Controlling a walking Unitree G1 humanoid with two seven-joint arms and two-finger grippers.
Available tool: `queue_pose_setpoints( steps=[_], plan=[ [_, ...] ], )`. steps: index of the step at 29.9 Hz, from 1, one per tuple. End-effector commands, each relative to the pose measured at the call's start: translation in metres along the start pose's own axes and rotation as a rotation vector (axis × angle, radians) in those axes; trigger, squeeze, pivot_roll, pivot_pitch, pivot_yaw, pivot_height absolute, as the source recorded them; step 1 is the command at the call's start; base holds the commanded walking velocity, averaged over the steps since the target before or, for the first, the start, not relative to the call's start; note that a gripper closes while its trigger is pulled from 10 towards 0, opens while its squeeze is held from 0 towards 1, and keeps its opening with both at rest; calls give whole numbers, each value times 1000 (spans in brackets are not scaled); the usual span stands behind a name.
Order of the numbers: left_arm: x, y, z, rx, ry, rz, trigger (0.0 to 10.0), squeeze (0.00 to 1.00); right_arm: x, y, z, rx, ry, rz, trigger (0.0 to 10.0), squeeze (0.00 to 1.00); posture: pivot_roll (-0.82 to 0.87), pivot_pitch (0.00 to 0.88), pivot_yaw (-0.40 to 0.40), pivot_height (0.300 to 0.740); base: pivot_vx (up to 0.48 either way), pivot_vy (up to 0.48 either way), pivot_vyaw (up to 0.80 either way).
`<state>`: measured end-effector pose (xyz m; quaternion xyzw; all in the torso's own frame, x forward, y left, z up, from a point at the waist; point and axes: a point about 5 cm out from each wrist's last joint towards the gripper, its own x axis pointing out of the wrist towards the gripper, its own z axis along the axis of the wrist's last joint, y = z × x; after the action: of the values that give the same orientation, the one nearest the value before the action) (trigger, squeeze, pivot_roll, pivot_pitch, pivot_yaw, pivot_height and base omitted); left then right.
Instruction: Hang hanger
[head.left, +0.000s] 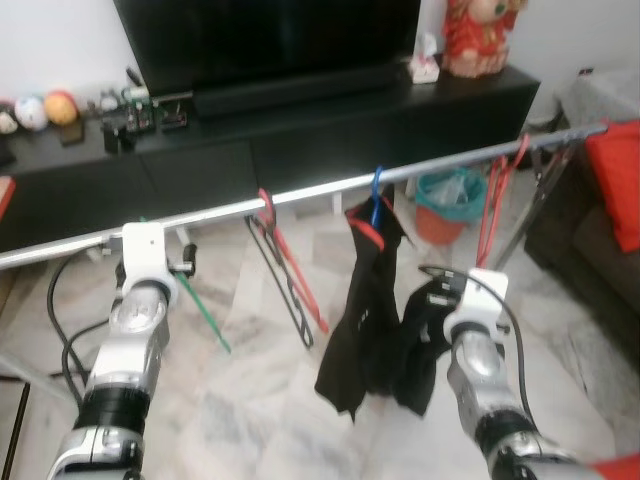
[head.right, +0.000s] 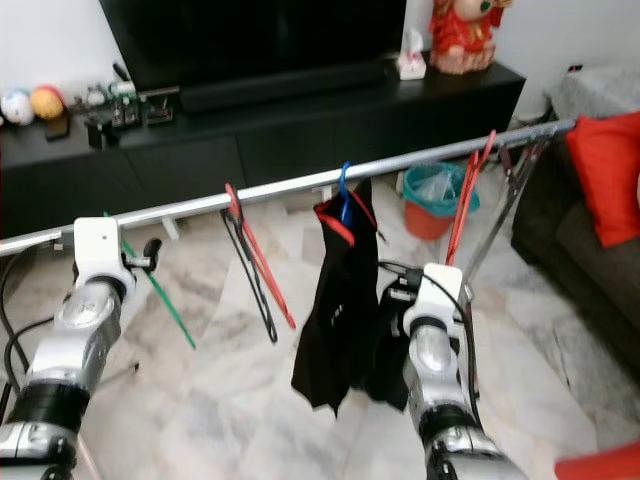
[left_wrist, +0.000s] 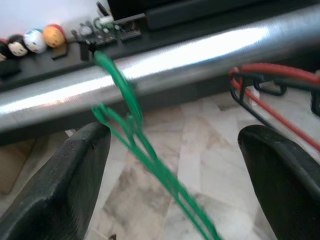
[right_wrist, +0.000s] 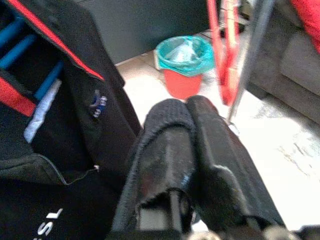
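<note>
On the rail (head.left: 300, 196): green hanger (left_wrist: 131, 130) hooked — done, I judge.
Left claw (left_wrist: 170, 165): wide, around it; withdrawal left.
Right claw (right_wrist: 192, 145): closed, holding black garment (head.left: 362, 300).

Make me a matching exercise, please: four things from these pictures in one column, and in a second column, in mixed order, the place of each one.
Things:
1. green hanger
2. blue hanger
3. red bin with the teal bag
4. red cushion

Places:
A. on the floor behind the rail
B. on the sofa at the robot's right
C. hooked on the rail, between the open fingers of the left gripper
D. on the rail, carrying a black garment

Pairs: 1-C, 2-D, 3-A, 4-B
</note>
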<state>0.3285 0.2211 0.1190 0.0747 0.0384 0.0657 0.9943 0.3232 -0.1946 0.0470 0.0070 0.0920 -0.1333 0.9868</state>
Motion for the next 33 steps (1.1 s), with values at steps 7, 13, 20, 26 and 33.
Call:
queue_pose_setpoints(
  steps=[7, 13, 20, 26, 33],
  plan=[
    [-7, 2, 2, -18, -43, 13, 10000, 0, 3, 3, 10, 4, -47, 15, 10000, 0, 24, 0, 58, 728, 0, 413, 0],
    [-7, -1, 2, -21, -53, -1, 10000, 0, 3, 3, 10, 3, -47, 14, 10000, 0, 18, 0, 59, 728, 0, 404, 0],
    [-9, -3, 6, -28, -81, -18, 10000, 0, 3, 3, 10, 1, -46, 16, 10000, 0, 23, 0, 54, 728, 0, 115, 0],
    [-9, -9, 8, -46, -70, -73, 10000, 0, 3, 4, 10, 2, -45, 19, 10000, 0, 25, 0, 53, 728, 0, 0, 0],
    [0, -25, 16, -29, -53, -114, 10000, 0, 3, 4, 10, 2, -45, 20, 10000, 0, 26, 0, 49, 728, 0, 0, 0]
  ],
)
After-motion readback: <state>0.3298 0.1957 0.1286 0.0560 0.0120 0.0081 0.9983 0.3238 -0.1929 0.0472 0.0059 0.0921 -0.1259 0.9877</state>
